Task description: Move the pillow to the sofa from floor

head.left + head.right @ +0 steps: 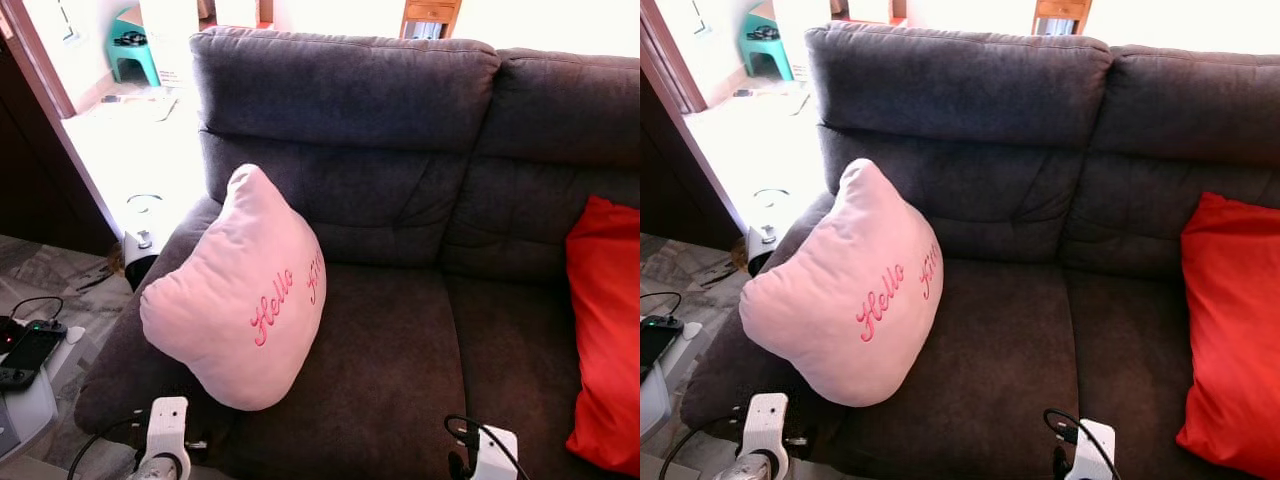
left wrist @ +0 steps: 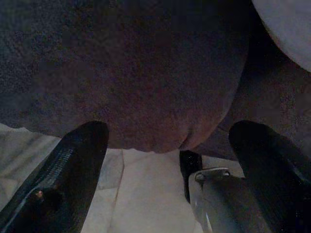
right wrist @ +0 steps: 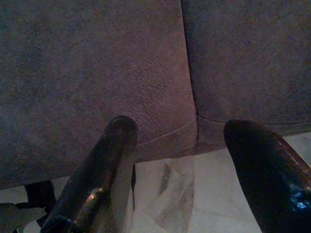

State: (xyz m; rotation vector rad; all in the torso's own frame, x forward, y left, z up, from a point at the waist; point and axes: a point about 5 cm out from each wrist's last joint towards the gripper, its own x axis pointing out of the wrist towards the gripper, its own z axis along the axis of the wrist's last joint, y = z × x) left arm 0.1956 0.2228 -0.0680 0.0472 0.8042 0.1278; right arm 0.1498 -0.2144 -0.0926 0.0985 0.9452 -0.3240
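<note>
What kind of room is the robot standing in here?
Most likely a home living room. A dark grey sofa carries a pink pillow and a red cushion, with a doorway opening onto a bright tiled floor.

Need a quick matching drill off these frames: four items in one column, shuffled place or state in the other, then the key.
Things:
1. pink pillow
2. red cushion
3. left gripper
4. teal stool

Places or states:
A. far back on the bright floor, behind the sofa
B. leaning on the sofa's armrest at the robot's left
C. open, holding nothing, just off the sofa's front edge
D. on the seat at the robot's right

Pairs: 1-B, 2-D, 3-C, 4-A

The right gripper is likewise open at the sofa's front edge.
</note>
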